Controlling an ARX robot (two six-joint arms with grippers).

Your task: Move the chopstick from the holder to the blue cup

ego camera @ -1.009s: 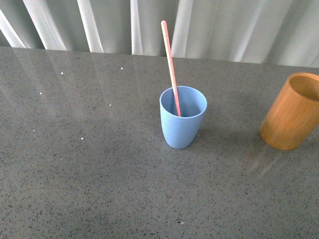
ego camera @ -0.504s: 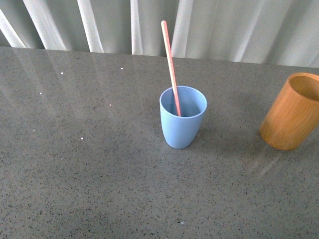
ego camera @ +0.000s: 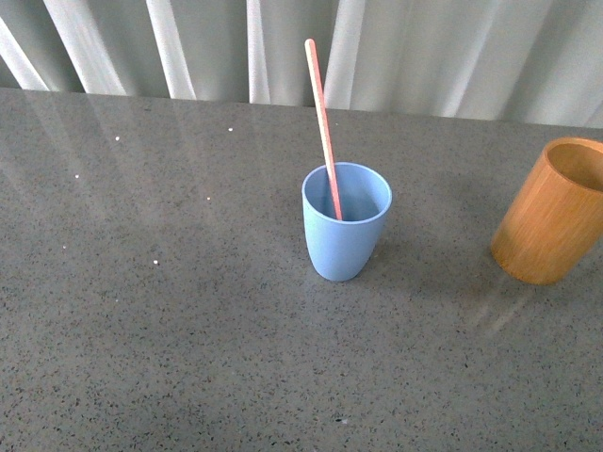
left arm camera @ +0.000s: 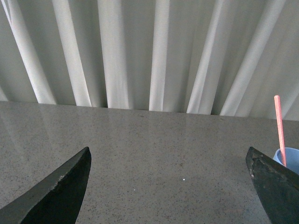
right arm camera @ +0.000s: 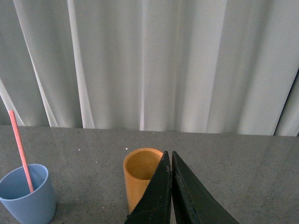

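The grey speckled counter [ego camera: 170,320] stretches wide before me and runs back to a pale pleated curtain [ego camera: 424,52] that hangs along its far edge; in the front view neither of my arms shows, only the counter and the things on it. The holder [ego camera: 549,212], an orange-brown wooden cylinder, stands at the right edge of that view, upright, its mouth open and nothing showing inside it, well apart from the blue cup [ego camera: 345,221], which stands upright near the middle of the counter. The chopstick [ego camera: 322,122] is in the blue cup, its lower end down inside and its pinkish-red shaft leaning against the rim, rising well above the cup and tilting toward the left and the curtain. My left claw [left arm camera: 168,186] is released, its two dark fingers [left arm camera: 56,191] spread wide with bare counter between them, gripping nothing; past one finger, in the left wrist view, I catch a sliver of the blue cup and the chopstick's upper part. My right claw [right arm camera: 171,186] is clenched, its two dark fingers [right arm camera: 156,196] pressed together with nothing between them; in the right wrist view it sits in front of the holder, partly covering it, and I cannot tell whether it touches it; the blue cup with the chopstick stands off to one side.
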